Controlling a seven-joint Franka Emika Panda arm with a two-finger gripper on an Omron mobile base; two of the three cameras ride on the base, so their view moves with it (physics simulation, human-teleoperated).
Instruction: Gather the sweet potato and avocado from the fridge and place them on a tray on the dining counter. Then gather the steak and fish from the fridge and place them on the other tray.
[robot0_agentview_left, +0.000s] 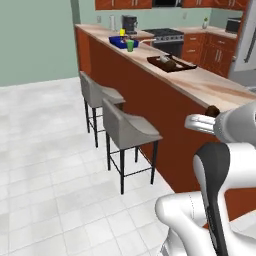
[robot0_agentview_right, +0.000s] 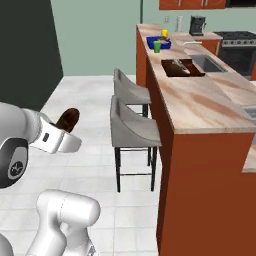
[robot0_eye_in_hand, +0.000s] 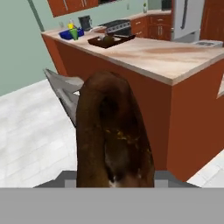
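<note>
Now carrying: gripper (robot0_eye_in_hand: 114, 181) pinches the sweet potato (robot0_eye_in_hand: 113, 135).
Tray (robot0_eye_in_hand: 109, 41) lies ahead and up-left of it on the dining counter (robot0_eye_in_hand: 175, 54) (well apart); potato's long axis points outward from the fingers.

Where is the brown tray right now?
The brown tray sits midway along the dining counter, beside the sink, with the blue tray farther along toward the far end.
</note>
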